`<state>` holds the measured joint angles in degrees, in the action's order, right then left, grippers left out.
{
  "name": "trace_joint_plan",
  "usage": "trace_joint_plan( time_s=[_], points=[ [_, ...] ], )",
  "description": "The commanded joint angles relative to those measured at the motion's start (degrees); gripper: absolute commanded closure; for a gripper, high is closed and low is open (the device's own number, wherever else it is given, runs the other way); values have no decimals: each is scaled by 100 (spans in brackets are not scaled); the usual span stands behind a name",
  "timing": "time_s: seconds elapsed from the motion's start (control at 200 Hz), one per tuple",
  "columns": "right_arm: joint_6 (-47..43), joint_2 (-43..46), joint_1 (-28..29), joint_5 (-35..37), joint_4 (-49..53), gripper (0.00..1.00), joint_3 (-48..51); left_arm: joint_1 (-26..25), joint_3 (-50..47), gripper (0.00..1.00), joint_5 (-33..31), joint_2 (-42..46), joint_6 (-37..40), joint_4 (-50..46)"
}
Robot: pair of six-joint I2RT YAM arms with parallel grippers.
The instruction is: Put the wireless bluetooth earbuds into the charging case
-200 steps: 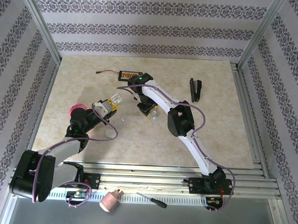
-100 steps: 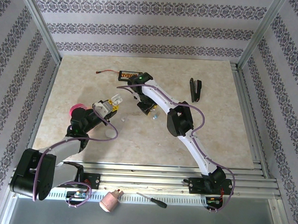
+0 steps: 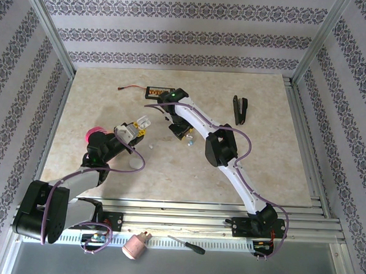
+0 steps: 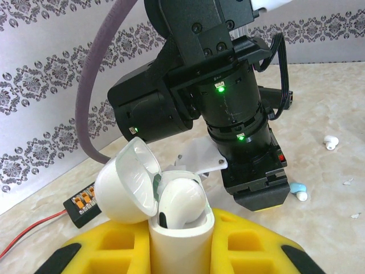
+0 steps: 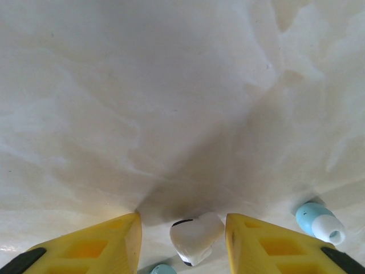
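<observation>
Left arm [image 3: 83, 175]: black elbow joint [image 3: 100, 151] has edged slightly to the left in the top view.
Left gripper [image 3: 140, 123]: clamped on the open white charging case [image 3: 144, 119], staying almost in place.
Right arm [image 3: 199, 120]: purple cable loop [image 3: 247, 146] by the elbow sits marginally higher, and the shift is barely visible.

The tabletop [image 3: 261, 159] is showing cream marbling; the walls [image 3: 176, 38] are carrying white paper with grey damask bands. The left tool [image 4: 181, 251] and right tool [image 5: 182, 240] are both showing yellow fingers [image 5: 91, 245]. The charging case [image 4: 171, 211] is gleaming glossy white. 1 earbud [image 5: 195, 237] is showing white, the other earbud [image 5: 318, 222] pale blue with a white tip.
</observation>
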<state>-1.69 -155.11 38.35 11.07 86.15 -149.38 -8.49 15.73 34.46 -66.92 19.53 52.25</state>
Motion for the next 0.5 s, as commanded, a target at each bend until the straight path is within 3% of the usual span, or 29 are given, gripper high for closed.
trace_joint_plan(
  time_s=[0.0, 0.27, 0.495],
  points=[
    [48, -31, -71, 97, 169, 57, 117, 54, 5, 100, 131, 2, 38, 189],
    [56, -54, -97, 90, 116, 64, 170, 51, -8, 100, 150, 35, -3, 205],
    [46, -11, -117, 134, 93, 62, 285, 53, -8, 100, 158, 51, -2, 172]
  ],
)
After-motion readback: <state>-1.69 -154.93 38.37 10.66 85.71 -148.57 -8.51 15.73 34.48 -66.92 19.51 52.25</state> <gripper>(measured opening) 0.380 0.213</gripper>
